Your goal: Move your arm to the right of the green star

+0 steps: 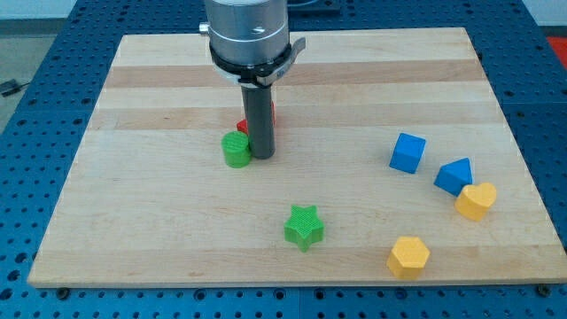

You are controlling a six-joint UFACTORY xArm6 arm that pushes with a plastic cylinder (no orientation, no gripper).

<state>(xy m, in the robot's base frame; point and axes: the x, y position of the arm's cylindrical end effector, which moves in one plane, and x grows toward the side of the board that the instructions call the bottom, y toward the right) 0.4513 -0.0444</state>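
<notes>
Wooden bench [159, 230] fully in view, all four edges visible. Wide bare stretch along the view's left and across the top right.

Green star [304, 227] low on the bench, near centre, clear of every edge, open board on both its sides.

My tip [261, 156] well above the star toward the view's top, slightly left of it, just beside a green cylinder [236, 150]; contact not certain. Red block [243, 125] mostly hidden behind the rod, shape unclear.

No gripper fitted; rod only.

Blue cube [407, 152], blue block [454, 175], yellow heart [476, 200], yellow hexagon [408, 256] grouped at the view's lower right.
</notes>
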